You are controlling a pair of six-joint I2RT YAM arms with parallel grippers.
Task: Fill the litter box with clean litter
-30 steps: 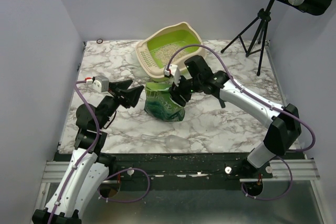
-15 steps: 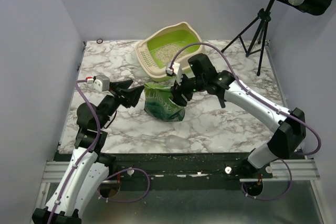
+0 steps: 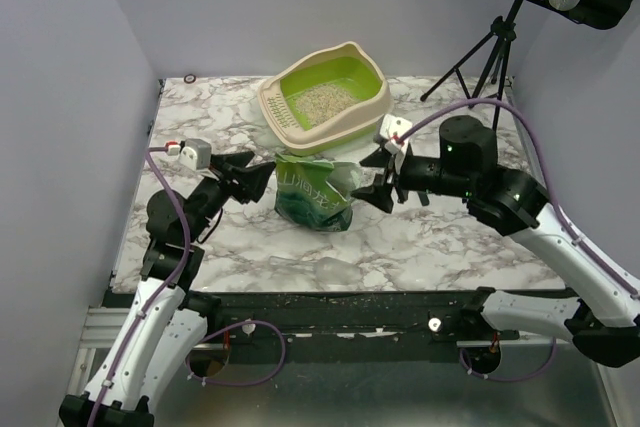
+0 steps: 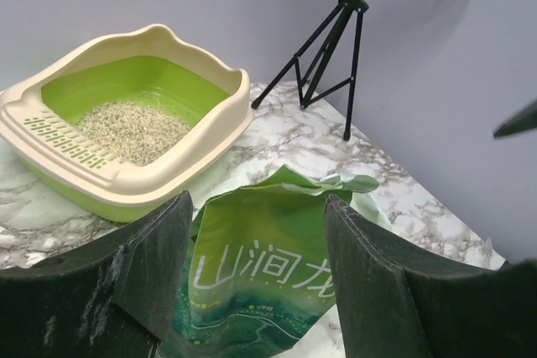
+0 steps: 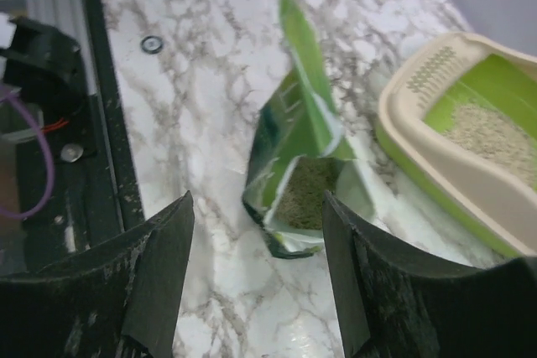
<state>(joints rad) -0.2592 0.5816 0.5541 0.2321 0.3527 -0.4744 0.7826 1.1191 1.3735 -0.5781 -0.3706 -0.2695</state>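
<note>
The litter box (image 3: pixel 372 99) stands at the back of the table, lime-green inside with a beige rim; it also shows in the left wrist view (image 4: pixel 197 153) and the right wrist view (image 5: pixel 403 127). A patch of pale litter (image 3: pixel 318 100) lies in it (image 4: pixel 134 127). A green printed bag (image 3: pixel 312 194) stands upright in front of the box, its mouth open with granules inside (image 5: pixel 306 194). My left gripper (image 3: pixel 258 179) is open and empty just left of the bag (image 4: pixel 268 266). My right gripper (image 3: pixel 382 179) is open and empty, raised to the right of the bag.
A clear plastic scoop (image 3: pixel 333 272) lies near the table's front edge. A black tripod stand (image 3: pixel 490 62) is at the back right, also in the left wrist view (image 4: pixel 336 39). A small ring (image 3: pixel 190 78) lies at the back left corner.
My right gripper let go of the bag's top and drew back to the right and upward. The bag stays upright. The left arm barely moved.
</note>
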